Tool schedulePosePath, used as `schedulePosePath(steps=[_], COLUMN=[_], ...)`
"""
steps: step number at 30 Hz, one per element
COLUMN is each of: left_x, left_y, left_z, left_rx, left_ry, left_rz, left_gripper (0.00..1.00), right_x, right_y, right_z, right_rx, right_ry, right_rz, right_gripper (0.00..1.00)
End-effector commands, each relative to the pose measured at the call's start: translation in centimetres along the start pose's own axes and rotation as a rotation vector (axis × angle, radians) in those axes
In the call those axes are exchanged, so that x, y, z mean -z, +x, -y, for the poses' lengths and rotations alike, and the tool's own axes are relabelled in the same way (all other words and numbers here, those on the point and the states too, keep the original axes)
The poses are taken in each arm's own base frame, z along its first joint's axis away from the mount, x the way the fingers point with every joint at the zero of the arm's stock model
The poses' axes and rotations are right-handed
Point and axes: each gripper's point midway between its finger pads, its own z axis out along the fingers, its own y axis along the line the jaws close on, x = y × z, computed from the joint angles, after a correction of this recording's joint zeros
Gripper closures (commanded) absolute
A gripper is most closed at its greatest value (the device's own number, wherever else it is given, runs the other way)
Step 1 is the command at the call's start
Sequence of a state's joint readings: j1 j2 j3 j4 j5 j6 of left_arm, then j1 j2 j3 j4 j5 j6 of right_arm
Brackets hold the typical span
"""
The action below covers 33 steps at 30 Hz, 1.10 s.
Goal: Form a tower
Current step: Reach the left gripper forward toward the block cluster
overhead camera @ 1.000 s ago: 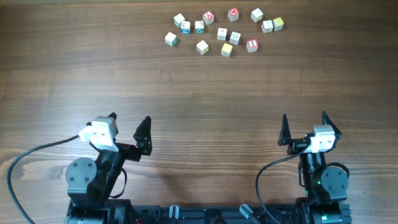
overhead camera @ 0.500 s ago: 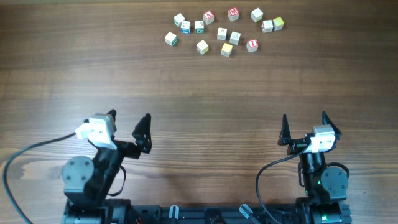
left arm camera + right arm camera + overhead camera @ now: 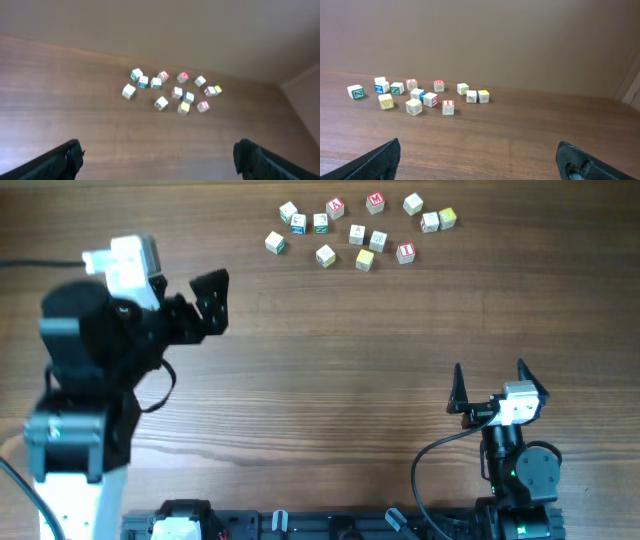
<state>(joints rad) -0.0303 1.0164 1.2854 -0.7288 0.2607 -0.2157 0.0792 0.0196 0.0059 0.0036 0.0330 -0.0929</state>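
Observation:
Several small letter cubes [image 3: 357, 234] lie scattered singly at the table's far middle; no tower stands in any view. One cube with a red-framed letter [image 3: 405, 252] sits at the group's near right, and the right wrist view shows it too [image 3: 448, 106]. My left gripper [image 3: 188, 292] is raised at the far left, open and holding nothing, to the left of the cubes. Its wrist view looks down on the cube group [image 3: 172, 92] beyond the open left gripper [image 3: 157, 150]. My right gripper [image 3: 490, 370] stays low near the front, open with nothing in it, far from the cubes [image 3: 420, 95].
Bare wooden table [image 3: 330, 350] stretches between the cubes and both arm bases. A yellow-faced cube [image 3: 365, 261] lies at the group's near edge. A plain wall [image 3: 480, 40] rises behind the table's far edge.
My left arm has lifted from its rest pose and swung up to the far left, bringing its open gripper closer to the cubes. The right arm and the cubes have not moved.

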Motion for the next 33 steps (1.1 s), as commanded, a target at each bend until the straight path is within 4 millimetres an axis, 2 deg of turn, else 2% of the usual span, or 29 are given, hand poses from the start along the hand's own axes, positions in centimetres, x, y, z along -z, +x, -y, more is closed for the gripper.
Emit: schedulePosePath(steps=[1, 5, 11, 15, 24, 33], left_x=[-0.1, -1.5, -5.1, -9.6, -19.8, -29.4], left_y=[-2.5, -3.0, -2.0, -1.0, 1.1, 7.2], left_z=[0.8, 2.1, 5.6, 6.9, 8.2, 5.7], left_rx=[-0.001, -0.037, -0.099, -0.133, -0.197, -0.181], left_ry=[-0.009, 0.007, 0.084, 0.092, 0.107, 0.087], left_rz=[-0.06, -0.14, -0.196, -0.226, -0.343, -0.442], left_gripper=[0.0, 0.0, 0.0, 0.0, 0.0, 0.0], right_x=[0.0, 0.0, 0.0, 0.0, 0.0, 0.0], right_y=[-0.1, -0.2, -0.1, -0.2, -0.2, -0.2], right_z=[-0.4, -0.4, -0.4, -0.4, -0.4, -0.4], right_rx=[0.011, 0.011, 0.012, 0.011, 0.012, 0.011], right_ry=[-0.018, -0.018, -0.018, -0.018, -0.018, -0.018], right_rz=[0.007, 0.007, 0.007, 0.007, 0.007, 0.007], right_gripper=[0.0, 0.0, 0.0, 0.0, 0.0, 0.0])
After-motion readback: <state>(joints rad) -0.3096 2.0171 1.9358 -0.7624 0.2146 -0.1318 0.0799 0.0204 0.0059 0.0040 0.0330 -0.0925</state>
